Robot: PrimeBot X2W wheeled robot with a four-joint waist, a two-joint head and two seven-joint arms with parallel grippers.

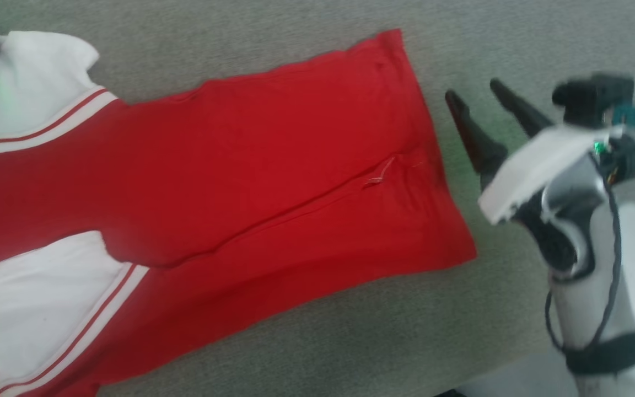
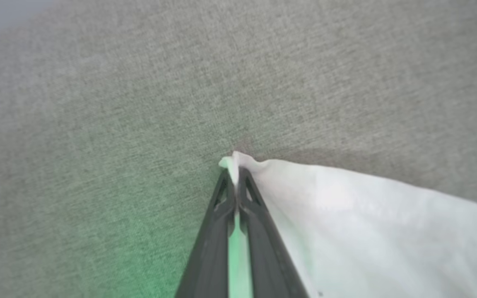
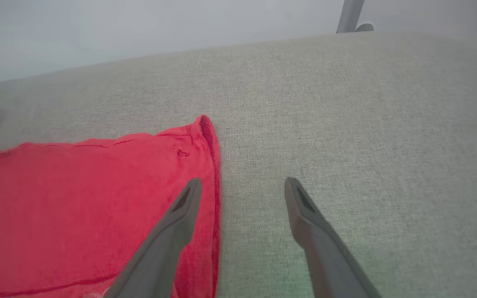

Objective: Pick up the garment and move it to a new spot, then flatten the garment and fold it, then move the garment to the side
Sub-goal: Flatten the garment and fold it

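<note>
The garment (image 1: 229, 182) runs off the head view's left and bottom edges (its neck end and part of the lower white sleeve are cut away). The right gripper (image 1: 472, 89) and its wrist are blurred.

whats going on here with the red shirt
A two-armed robot is working on a red soft-fabric T-shirt with short white sleeves and striped trim, which lies spread out on a grey woven fabric surface with a long crease along its body. The left gripper is shut on the edge of one white sleeve. The right gripper is open beside the shirt's hem end, holding nothing.
</note>
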